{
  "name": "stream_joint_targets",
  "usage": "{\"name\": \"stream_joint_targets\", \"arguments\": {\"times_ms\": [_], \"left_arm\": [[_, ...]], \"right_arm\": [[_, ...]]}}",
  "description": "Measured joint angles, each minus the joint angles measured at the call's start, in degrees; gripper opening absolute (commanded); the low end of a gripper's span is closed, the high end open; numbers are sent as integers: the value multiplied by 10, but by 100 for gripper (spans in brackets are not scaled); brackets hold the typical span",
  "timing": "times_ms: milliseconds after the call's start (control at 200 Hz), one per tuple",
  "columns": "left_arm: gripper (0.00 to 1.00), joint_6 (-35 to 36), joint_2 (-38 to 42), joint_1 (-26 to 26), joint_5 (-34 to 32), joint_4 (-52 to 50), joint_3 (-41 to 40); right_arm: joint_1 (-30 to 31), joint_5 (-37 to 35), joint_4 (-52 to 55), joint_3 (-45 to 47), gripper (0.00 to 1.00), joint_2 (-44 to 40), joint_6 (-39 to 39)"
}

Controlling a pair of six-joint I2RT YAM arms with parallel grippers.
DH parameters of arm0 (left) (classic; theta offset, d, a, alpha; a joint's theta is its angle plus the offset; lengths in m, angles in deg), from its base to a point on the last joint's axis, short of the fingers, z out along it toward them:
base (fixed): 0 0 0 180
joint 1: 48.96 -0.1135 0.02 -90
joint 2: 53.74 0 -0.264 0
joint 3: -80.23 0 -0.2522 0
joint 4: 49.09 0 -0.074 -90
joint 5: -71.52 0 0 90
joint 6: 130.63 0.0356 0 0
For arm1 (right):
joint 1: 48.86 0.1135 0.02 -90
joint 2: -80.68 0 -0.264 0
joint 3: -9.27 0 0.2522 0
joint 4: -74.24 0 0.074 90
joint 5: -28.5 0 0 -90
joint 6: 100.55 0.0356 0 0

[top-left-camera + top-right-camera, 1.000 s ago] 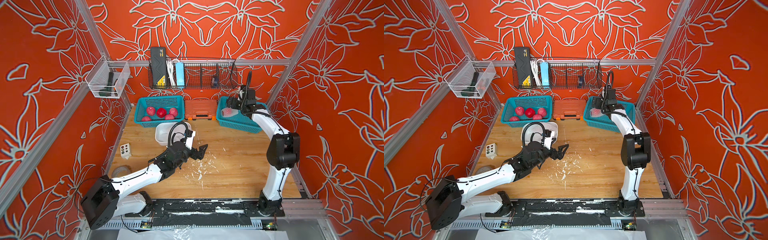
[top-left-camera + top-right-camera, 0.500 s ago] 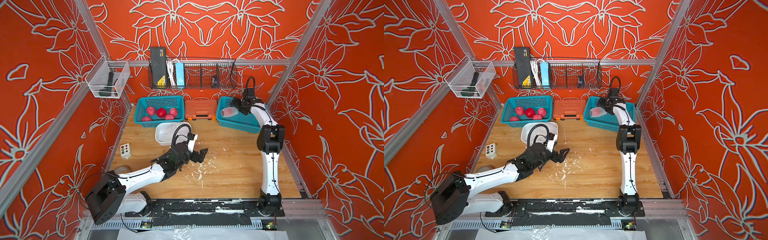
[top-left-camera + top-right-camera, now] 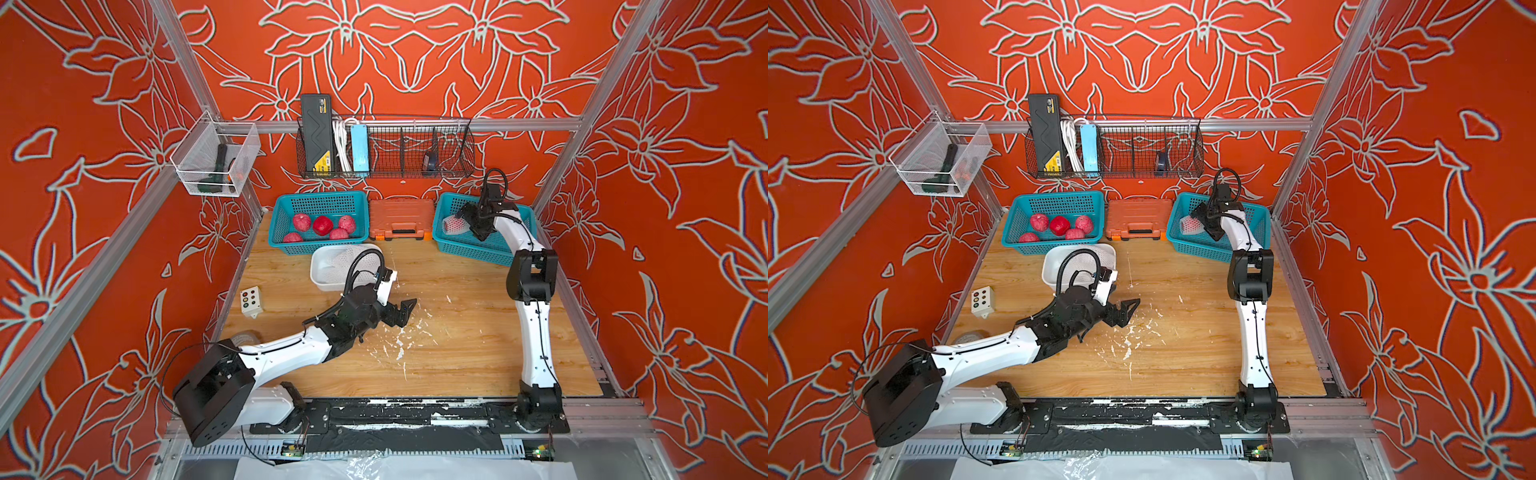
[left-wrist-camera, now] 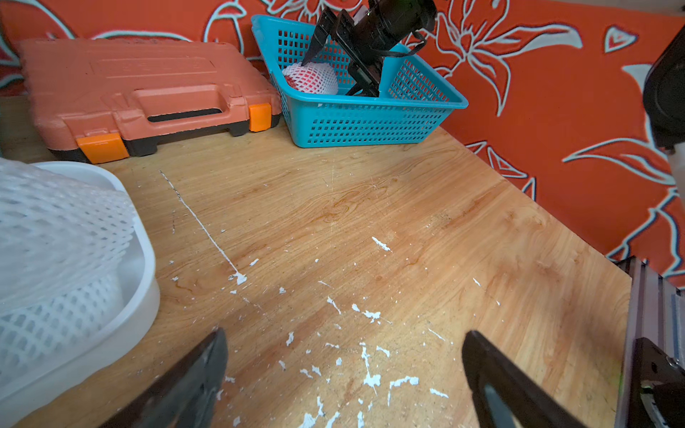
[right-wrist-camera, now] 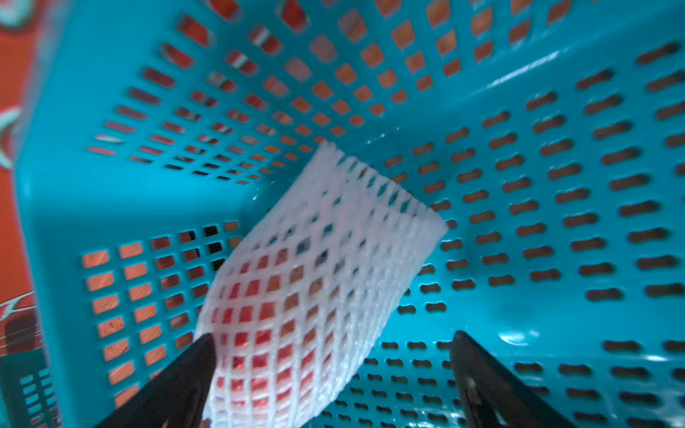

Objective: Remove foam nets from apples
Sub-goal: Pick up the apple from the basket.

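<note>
At the back left corner of the bench, a teal basket (image 3: 320,203) is seen, and five bare apples (image 3: 323,225) are held in it. A second teal basket (image 3: 473,249) is placed at the back right corner. Only one apple is found in it, wrapped in a white foam net (image 3: 454,225), close to the wall that faces the orange case (image 3: 399,216). The case is set between the two baskets at the back edge.

A white tub (image 3: 318,280) stands just in front of the first basket, and loose foam nets (image 3: 340,259) are piled in it. Small white scraps (image 3: 399,349) are scattered over the middle of the bench.

The right gripper (image 5: 333,339) is lowered into the second basket with its jaws spread wide. One finger is laid against the net, the other is kept apart, and nothing is gripped. The left gripper (image 4: 344,333) is held well above the scraps, beside the tub, also spread wide and with nothing between its jaws.
</note>
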Motion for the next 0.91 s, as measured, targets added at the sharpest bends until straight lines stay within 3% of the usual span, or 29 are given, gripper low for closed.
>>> {"name": "stream_joint_targets", "arguments": {"times_ms": [671, 906], "left_arm": [[95, 10, -32, 0, 1, 3, 0], [95, 10, -41, 0, 3, 3, 2]], "right_arm": [[9, 61, -93, -20, 99, 43, 122], [10, 71, -117, -17, 85, 54, 127]]}}
